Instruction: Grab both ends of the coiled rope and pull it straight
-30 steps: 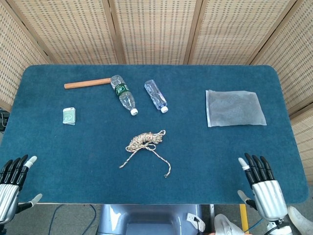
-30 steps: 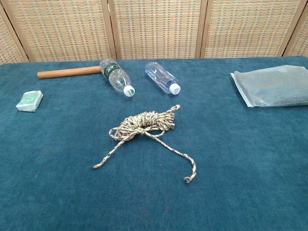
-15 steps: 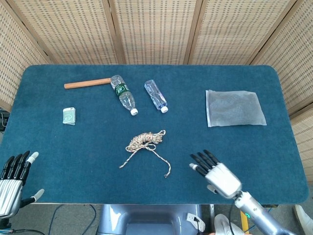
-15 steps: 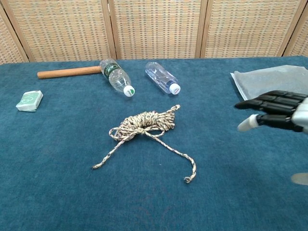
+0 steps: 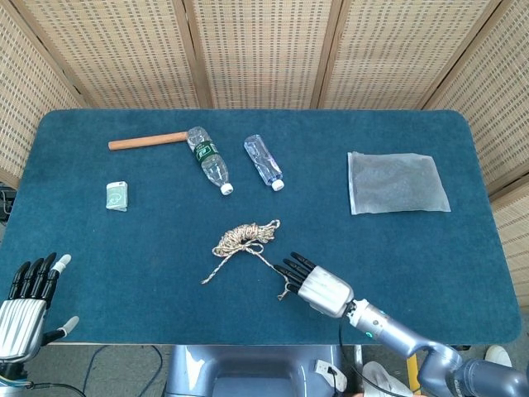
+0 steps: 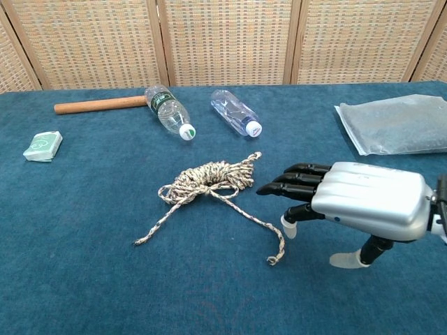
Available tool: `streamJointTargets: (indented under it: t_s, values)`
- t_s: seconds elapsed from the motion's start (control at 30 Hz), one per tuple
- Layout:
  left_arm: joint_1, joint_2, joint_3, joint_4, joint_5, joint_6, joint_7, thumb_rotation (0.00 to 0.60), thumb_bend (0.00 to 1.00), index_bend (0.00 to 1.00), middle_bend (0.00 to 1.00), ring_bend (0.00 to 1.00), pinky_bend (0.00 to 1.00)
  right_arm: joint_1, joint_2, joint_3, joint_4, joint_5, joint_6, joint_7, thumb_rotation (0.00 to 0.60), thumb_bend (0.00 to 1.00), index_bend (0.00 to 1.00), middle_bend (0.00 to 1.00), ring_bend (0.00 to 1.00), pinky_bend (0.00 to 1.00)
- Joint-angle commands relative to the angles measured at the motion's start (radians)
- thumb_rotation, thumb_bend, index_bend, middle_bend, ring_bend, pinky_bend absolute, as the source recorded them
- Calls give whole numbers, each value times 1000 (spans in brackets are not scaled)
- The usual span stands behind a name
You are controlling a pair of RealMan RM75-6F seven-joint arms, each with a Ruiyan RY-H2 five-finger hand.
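The coiled tan rope (image 5: 242, 235) (image 6: 209, 179) lies in the middle of the blue table, with two loose ends trailing toward the front. One end (image 6: 274, 258) curls at the front right, the other (image 6: 142, 239) points front left. My right hand (image 5: 318, 285) (image 6: 356, 201) hovers palm down just right of the right-hand end, fingers (image 6: 293, 187) spread and reaching toward the rope, holding nothing. My left hand (image 5: 26, 304) stays at the table's front left corner, fingers apart, far from the rope.
Behind the rope lie two clear bottles (image 5: 208, 160) (image 5: 264, 162) and a wooden stick (image 5: 147, 141). A small green packet (image 5: 116, 196) sits at the left, a clear plastic bag (image 5: 395, 183) at the right. Wicker screens stand behind the table (image 5: 413, 248).
My right hand has swept left from the front right corner to just beside the rope's right end. The left hand has barely moved, and the rope lies as before.
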State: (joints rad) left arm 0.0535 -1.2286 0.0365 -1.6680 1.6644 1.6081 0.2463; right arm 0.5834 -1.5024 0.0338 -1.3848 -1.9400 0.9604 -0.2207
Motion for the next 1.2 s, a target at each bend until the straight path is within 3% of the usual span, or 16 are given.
streamJointTargets:
  t_s: [0.03,0.47,1.2]
  values:
    - [1,0,1,0,1,2,-2,600,0,0,0,0,0,36,-48,19,5,55,-66,-49,600,258,360,0,0,0]
    - [-4,-3,-1,1,-9,-5,1,600,0,0,0,0,0,78,-95,40,-28,220,-169,-190,600,275,432,0,0,0]
    - [-8,0,-2,0,-19,-9,-7,600,0,0,0,0,0,118,-158,44,-38,398,-203,-287,600,355,503,0,0,0]
